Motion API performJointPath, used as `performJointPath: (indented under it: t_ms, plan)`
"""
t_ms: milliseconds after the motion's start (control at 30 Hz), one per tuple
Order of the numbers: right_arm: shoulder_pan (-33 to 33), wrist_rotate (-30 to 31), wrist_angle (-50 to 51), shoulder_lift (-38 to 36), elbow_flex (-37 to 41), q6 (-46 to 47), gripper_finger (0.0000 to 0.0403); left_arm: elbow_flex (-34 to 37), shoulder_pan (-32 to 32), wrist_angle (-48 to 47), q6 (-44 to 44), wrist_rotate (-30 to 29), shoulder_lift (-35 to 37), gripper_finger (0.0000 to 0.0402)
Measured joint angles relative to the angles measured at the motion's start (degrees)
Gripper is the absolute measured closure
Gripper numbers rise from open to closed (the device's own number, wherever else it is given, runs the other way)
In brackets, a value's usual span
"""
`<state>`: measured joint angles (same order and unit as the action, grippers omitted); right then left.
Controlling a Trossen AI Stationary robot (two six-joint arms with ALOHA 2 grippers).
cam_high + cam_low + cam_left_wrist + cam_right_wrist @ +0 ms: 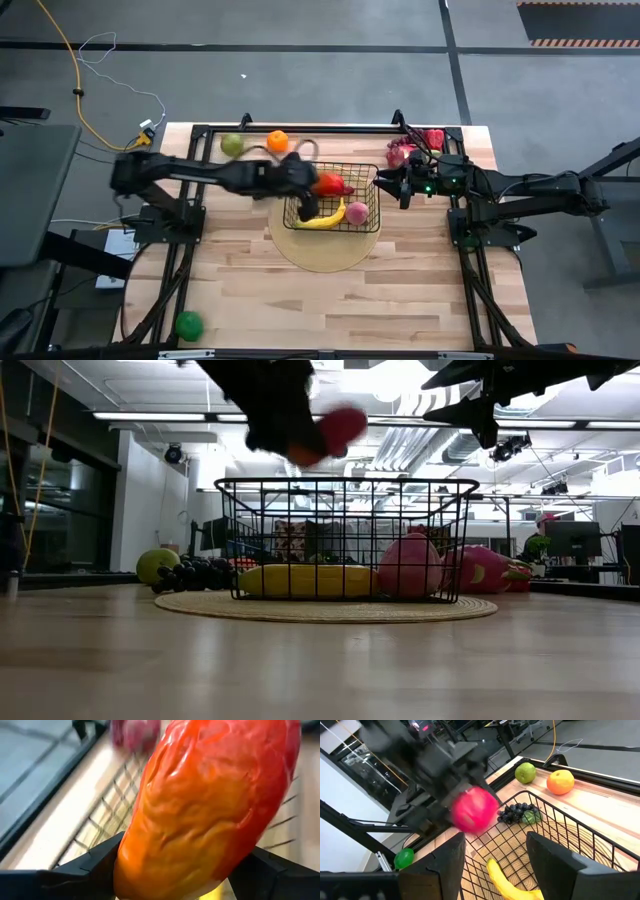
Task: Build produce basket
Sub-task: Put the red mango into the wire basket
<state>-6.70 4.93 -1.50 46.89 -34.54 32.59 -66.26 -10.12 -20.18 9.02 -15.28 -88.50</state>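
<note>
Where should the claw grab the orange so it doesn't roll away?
Probably from straight above, pinching the orange across its widest middle. It is round, so a higher or lower grip could slip off. It sits apart from the green pear and the basket, leaving room on either side. The left claw holds the mango; the right claw is open.

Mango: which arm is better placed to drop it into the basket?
Left. Its hand already grips the mango above the basket; the right hand hangs open and empty outside the rim.
</note>
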Motion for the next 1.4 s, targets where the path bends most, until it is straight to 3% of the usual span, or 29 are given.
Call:
performJointPath:
  t_ms: [167, 400, 1200, 1400]
  plan:
    - [0.0, 0.02, 0.0, 0.0, 0.0, -0.01, 0.0201, -4.14, -0.78, -5.21, -1.52, -0.36, -10.17, 0.0123]
    - [0.0, 0.02, 0.01, 0.01, 0.0, 0.58, 0.0201, -5.22, -0.8, -5.38, -3.72, -1.5, -16.91, 0.0123]
    - [0.0, 0.04, 0.02, 0.02, 0.0, 0.99, 0.0201, -5.22, -0.73, -7.88, -4.67, -0.33, -17.81, 0.0102]
    - [0.0, 0.06, 0.02, 0.02, 0.0, 0.91, 0.0201, -5.22, -0.73, -8.01, -4.7, -0.33, -17.8, 0.0068]
